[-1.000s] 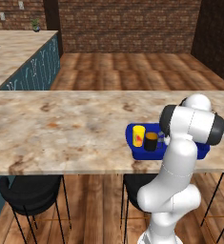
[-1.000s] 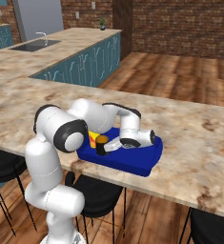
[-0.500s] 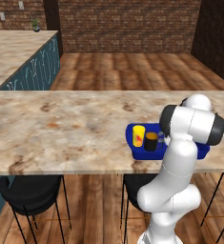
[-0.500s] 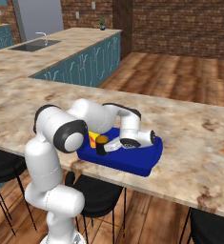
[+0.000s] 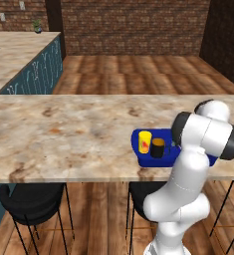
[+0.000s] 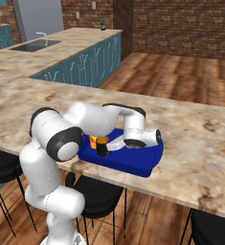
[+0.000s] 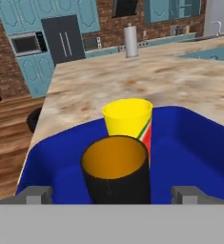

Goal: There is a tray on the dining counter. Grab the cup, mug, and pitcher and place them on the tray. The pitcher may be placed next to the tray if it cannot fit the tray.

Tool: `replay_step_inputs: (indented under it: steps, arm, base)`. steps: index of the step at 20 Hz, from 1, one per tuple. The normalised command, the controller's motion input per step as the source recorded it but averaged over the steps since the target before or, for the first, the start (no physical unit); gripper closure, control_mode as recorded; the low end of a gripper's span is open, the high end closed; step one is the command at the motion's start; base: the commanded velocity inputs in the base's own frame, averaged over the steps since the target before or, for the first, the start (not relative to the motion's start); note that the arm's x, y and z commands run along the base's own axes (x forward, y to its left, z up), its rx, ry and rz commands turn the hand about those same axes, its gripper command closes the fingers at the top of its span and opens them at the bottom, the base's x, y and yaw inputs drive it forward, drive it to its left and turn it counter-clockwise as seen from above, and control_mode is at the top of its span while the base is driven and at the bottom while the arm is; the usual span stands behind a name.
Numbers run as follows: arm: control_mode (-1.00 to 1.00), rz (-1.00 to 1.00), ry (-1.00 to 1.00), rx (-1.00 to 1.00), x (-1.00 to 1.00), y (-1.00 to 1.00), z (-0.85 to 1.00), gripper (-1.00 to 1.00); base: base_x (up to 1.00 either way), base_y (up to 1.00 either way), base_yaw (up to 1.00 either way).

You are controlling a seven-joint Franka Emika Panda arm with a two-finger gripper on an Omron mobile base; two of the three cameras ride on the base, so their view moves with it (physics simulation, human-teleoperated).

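Fingers (image 7: 37, 194) stand wide apart, empty, either side of the black mug (image 7: 116, 174) on the blue tray (image 7: 199, 152) beside the yellow cup (image 7: 128, 121); judging so, backing away from the mug comes next.

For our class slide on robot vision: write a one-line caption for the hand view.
Open gripper straddling the black mug, yellow cup just behind, both standing in the blue tray.

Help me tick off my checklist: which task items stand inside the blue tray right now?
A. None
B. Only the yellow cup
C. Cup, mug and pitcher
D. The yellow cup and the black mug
D: the yellow cup and black mug stand side by side inside the blue tray.
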Motion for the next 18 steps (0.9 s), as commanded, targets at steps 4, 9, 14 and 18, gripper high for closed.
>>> replay_step_inputs:
  steps: [4, 9, 14, 18]
  arm:
    - [-1.00, -0.10, 0.01, 0.00, -0.16, 0.00, 0.76, -1.00]
    - [-1.00, -0.11, 0.00, -0.05, -0.27, 0.00, 0.51, -1.00]
    - [-1.00, -0.17, 0.00, -0.16, -0.14, 0.00, 0.27, -1.00]
    - [-1.00, -0.22, 0.07, -0.11, -0.01, 0.00, 0.31, -1.00]
  base:
    - [0.00, 0.00, 0.00]
    - [0.00, 0.00, 0.00]
    - [0.00, 0.00, 0.00]
    - [0.00, 0.00, 0.00]
